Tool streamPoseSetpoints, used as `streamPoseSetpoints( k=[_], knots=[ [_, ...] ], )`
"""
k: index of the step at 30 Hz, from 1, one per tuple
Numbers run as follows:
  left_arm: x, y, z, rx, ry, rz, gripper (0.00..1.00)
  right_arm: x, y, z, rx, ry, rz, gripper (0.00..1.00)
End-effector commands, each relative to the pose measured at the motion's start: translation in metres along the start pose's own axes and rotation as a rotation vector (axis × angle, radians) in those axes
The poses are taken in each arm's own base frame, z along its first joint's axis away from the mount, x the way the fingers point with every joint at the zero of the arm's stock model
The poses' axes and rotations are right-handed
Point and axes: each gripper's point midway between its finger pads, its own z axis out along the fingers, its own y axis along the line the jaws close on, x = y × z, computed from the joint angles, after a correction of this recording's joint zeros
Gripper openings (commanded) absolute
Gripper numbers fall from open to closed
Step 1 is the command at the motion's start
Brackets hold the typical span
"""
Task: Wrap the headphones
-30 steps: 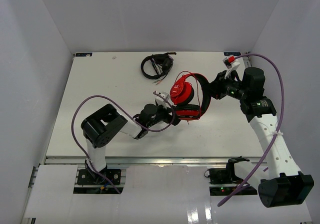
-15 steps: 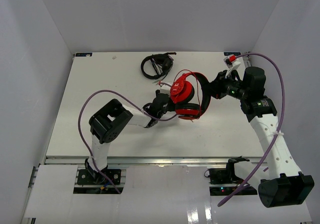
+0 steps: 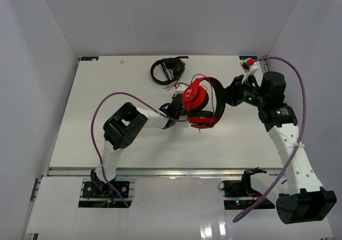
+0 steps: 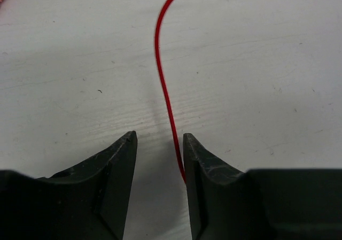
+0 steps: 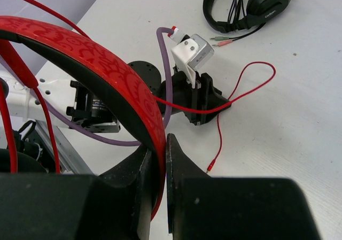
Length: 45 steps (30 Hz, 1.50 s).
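Observation:
The red headphones (image 3: pixel 193 98) hang above the table's middle, held up by their headband (image 5: pixel 107 74). My right gripper (image 5: pixel 164 144) is shut on that headband; from above it (image 3: pixel 227 95) sits just right of the ear cups. The thin red cable (image 4: pixel 160 63) runs down over the table into my left gripper (image 4: pixel 158 136). Those jaws stand partly apart, and the cable rests against the inner face of the right finger (image 4: pixel 195 154). In the right wrist view the left gripper (image 5: pixel 206 109) has the cable across its tip, and the plug (image 5: pixel 211 167) lies on the table.
All-black headphones (image 3: pixel 168 69) with their own cable lie at the back of the white table (image 3: pixel 107 90). Grey walls close in the left, right and far sides. Purple hoses loop off both arms.
My left arm has swung toward the far side, up beside the red ear cup, and its jaws have narrowed around the red cable. The right arm and the headphones have stayed put.

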Motion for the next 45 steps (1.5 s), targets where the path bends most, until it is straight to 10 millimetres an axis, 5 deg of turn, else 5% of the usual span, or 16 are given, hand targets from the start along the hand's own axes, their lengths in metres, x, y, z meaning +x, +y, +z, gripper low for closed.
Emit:
streamPoseSetpoints(
  k=[1, 9, 14, 17, 23, 30, 35, 41, 45],
  knots=[
    [0.017, 0.005, -0.002, -0.004, 0.076, -0.017, 0.41, -0.035, 0.021, -0.011, -0.046, -0.09, -0.039, 0.08],
    [0.019, -0.011, -0.001, 0.098, 0.115, -0.005, 0.02, -0.034, 0.019, -0.01, -0.038, -0.089, -0.037, 0.08],
    [0.015, -0.028, -0.014, 0.205, 0.123, 0.001, 0.0, -0.034, 0.015, -0.01, -0.018, -0.086, -0.035, 0.08],
    [0.02, -0.044, -0.042, 0.322, 0.147, -0.006, 0.0, -0.037, 0.009, -0.01, 0.016, -0.094, -0.026, 0.08],
    [0.075, -0.058, -0.109, 0.419, 0.239, 0.042, 0.0, -0.046, -0.008, -0.004, 0.09, -0.093, 0.028, 0.08],
    [0.106, -0.077, -0.165, 0.491, 0.294, 0.063, 0.0, -0.051, -0.022, 0.001, 0.115, -0.086, 0.096, 0.08],
    [0.117, -0.092, -0.189, 0.527, 0.319, 0.094, 0.0, -0.054, -0.031, 0.0, 0.15, -0.095, 0.096, 0.08],
    [0.132, -0.13, -0.243, 0.591, 0.33, 0.262, 0.0, -0.058, -0.052, 0.0, 0.248, -0.116, 0.093, 0.08],
    [0.123, -0.162, -0.283, 0.645, 0.291, 0.344, 0.0, -0.056, -0.068, 0.002, 0.312, -0.125, 0.096, 0.08]
  ],
)
